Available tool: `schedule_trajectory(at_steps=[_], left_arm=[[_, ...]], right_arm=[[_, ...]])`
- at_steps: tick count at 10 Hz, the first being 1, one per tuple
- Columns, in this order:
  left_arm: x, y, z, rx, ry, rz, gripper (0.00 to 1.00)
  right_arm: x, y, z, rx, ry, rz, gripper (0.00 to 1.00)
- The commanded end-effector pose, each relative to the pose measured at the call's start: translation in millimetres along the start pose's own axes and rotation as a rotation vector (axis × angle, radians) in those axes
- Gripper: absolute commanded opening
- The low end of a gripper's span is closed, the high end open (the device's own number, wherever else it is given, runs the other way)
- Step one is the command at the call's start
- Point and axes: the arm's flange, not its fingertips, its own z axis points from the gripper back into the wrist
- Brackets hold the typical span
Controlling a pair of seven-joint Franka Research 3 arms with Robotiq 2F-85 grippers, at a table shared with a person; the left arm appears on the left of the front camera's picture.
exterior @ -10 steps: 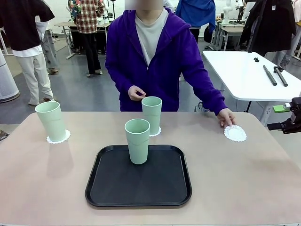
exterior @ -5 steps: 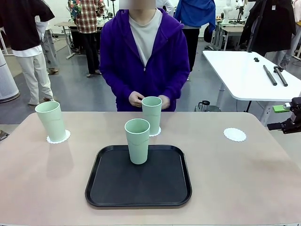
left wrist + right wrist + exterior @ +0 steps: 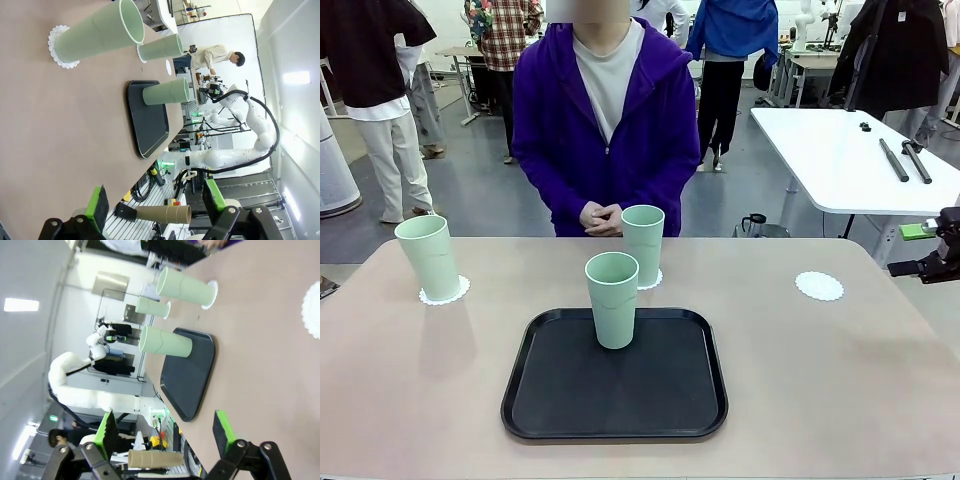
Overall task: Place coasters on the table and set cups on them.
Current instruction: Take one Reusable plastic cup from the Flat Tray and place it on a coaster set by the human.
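Note:
Three mint-green cups stand on the beige table (image 3: 840, 370). The left cup (image 3: 428, 256) rests on a lacy white coaster (image 3: 447, 293). The far middle cup (image 3: 642, 244) sits on another coaster (image 3: 653, 280). The nearest cup (image 3: 612, 299) stands upright in the black tray (image 3: 615, 385). A bare coaster (image 3: 819, 286) lies at the right. My right gripper (image 3: 920, 248) hangs off the table's right edge, and its wrist view shows it (image 3: 165, 435) open and empty. My left gripper (image 3: 156, 200) is also open with nothing between its pads, well back from the cup (image 3: 97, 35) on its coaster (image 3: 59, 47).
The person stands at the far edge with clasped hands (image 3: 600, 217) just behind the middle cup. A white table (image 3: 840, 150) with black rods stands at the back right. Bare tabletop lies on both sides of the tray.
The person's hand has left the right coaster and drawn back; both hands are now clasped at the body. Cups, tray and grippers have not moved.

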Motion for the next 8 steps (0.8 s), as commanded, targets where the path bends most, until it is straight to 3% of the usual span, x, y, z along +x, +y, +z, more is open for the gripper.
schedule_trajectory(at_steps=[1,4,6,8], left_arm=[[-1.6,0.3,1.8,-0.001,-0.004,-0.004,1.0],[-1.6,0.3,1.8,-0.001,-0.004,-0.004,1.0],[-1.6,0.3,1.8,-0.001,-0.004,-0.004,1.0],[-1.6,0.3,1.8,-0.001,-0.004,-0.004,1.0]], right_arm=[[37.1,32.0,-23.3,-0.06,0.121,0.182,1.0],[85.7,98.8,-81.0,-0.239,0.341,0.489,1.0],[87.3,130.5,-133.9,-0.373,0.496,0.639,1.0],[72.4,140.0,-207.4,-0.524,0.554,0.772,1.0]])
